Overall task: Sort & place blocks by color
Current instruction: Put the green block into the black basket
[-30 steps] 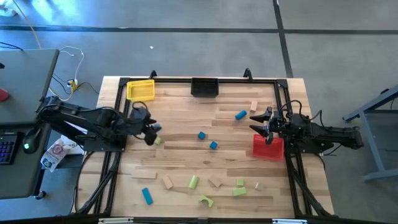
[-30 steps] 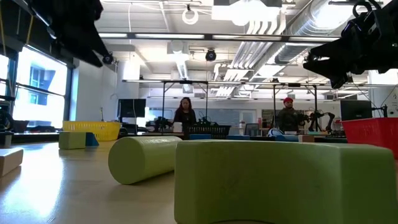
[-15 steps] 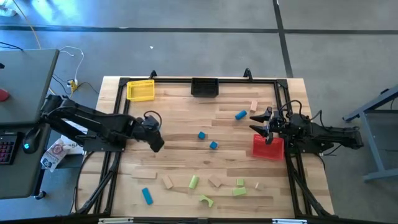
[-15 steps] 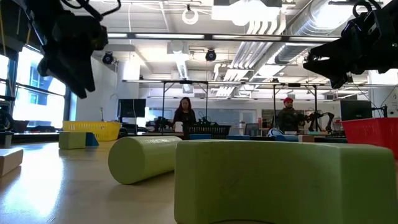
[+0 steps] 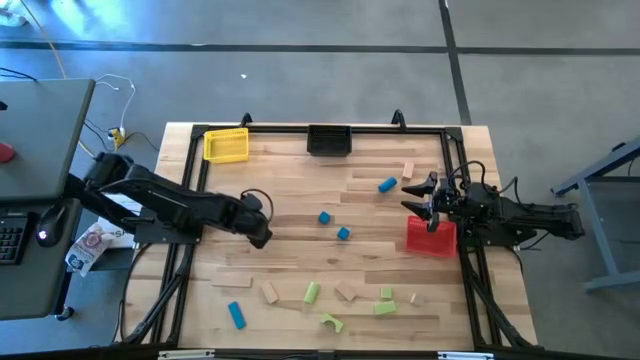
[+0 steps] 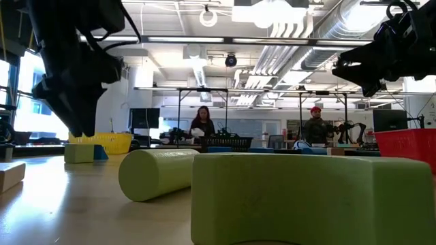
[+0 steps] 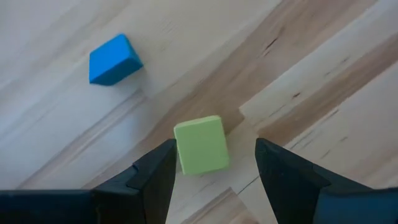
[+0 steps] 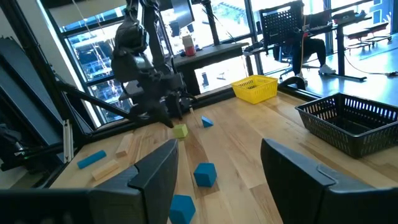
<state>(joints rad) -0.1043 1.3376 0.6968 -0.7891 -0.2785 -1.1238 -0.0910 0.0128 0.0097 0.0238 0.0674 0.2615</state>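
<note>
Both sets of jaws stood spread, holding nothing. The left gripper [image 5: 262, 236], left of centre in the high view, had swung inward and down over the green cube [image 7: 200, 145], framing it for a pick. The right gripper [image 5: 412, 188] stayed above the red bin [image 5: 430, 238], centre right.

L arm reaches from the desk's left edge toward the middle, forearm stretched across the wood, wrist bent down; L hand [image 5: 262, 236] pointing downward, close over the desk surface, fingers [image 7: 152, 177] spread apart w/ a clear gap between them, nothing pinched; in low view it hangs as a dark shape at upper left; R arm lies along the right edge, elbow back, forearm level; R hand [image 5: 412, 193] held up off the desk, pointing inward, fingers [image 8: 152, 174] parted, holding nothing
</note>
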